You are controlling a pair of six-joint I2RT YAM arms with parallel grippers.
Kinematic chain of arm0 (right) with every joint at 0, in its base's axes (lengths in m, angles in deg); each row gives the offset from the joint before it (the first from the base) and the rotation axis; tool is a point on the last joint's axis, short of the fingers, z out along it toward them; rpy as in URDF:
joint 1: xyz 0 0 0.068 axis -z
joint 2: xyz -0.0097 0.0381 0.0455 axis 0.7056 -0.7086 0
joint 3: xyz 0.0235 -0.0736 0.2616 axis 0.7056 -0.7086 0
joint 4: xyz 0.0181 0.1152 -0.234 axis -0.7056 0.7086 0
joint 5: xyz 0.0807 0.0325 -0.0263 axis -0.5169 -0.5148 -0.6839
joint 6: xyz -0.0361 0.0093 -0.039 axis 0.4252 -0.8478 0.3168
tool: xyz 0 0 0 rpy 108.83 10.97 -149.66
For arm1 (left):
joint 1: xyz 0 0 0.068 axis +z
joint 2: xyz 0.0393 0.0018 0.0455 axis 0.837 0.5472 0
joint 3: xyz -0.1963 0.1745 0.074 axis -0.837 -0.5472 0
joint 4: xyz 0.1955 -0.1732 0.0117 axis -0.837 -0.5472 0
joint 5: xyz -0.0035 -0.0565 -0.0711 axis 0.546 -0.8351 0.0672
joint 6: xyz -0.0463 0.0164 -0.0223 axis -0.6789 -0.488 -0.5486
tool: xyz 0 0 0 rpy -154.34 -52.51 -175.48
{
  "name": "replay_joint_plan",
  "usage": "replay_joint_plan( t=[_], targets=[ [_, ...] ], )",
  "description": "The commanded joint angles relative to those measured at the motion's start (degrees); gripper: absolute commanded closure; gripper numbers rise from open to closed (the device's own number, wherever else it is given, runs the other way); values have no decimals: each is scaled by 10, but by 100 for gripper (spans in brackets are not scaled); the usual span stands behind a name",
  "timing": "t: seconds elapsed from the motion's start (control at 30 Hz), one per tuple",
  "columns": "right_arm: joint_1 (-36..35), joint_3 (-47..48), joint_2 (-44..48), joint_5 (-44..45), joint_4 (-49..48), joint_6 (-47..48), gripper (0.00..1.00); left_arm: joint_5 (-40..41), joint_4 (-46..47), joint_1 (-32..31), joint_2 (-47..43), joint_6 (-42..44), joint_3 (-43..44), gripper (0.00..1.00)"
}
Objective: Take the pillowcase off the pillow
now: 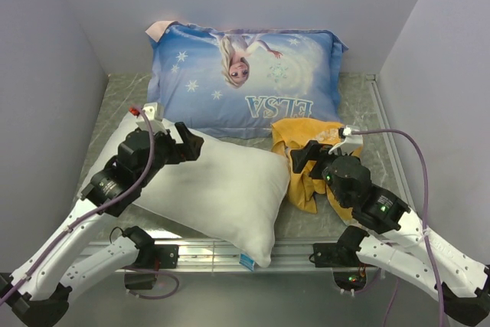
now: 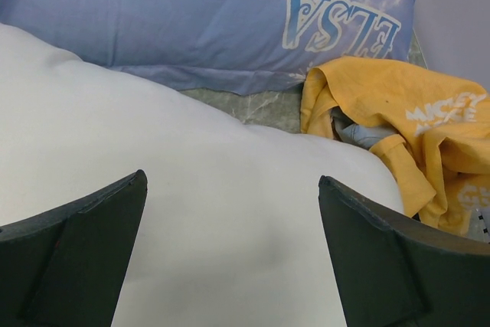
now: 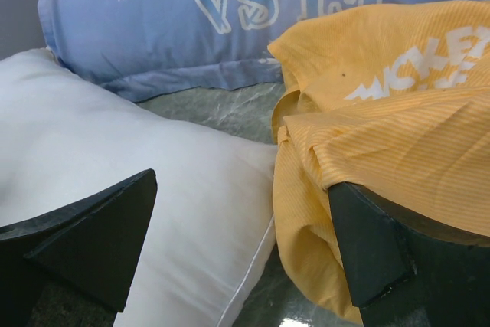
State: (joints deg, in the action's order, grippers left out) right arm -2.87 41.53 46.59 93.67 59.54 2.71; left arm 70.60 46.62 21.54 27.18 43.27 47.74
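The plain white pillow point(image 1: 222, 189) lies bare across the table's front left, its small tag point(image 1: 246, 260) hanging over the near edge. The yellow-orange pillowcase point(image 1: 306, 158) lies crumpled beside the pillow's right end, fully off it. White "Mickey" lettering shows on it in the right wrist view point(image 3: 398, 112), and a blue bit shows in the left wrist view point(image 2: 360, 132). My left gripper point(image 1: 186, 143) is open and empty over the pillow's upper left point(image 2: 191, 212). My right gripper point(image 1: 305, 160) is open over the seam between pillow point(image 3: 153, 181) and pillowcase, both fingers above the folds.
A blue Elsa-printed pillow point(image 1: 245, 78) leans against the back wall, just behind the white pillow and the pillowcase. Grey walls close in the left, right and back sides. The table's near metal edge point(image 1: 306, 250) runs under the pillow's corner.
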Motion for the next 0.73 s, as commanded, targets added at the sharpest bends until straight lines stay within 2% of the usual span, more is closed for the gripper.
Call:
replay_joint_plan(
  t=[0.0, 0.7],
  targets=[
    [-3, 15, 4, 20, -19, 3, 0, -12, 28, -2, -12, 12, 0, 1],
    [-2, 13, 20, 36, -10, 5, 0, -26, 43, -1, -10, 16, -5, 0]
  ],
)
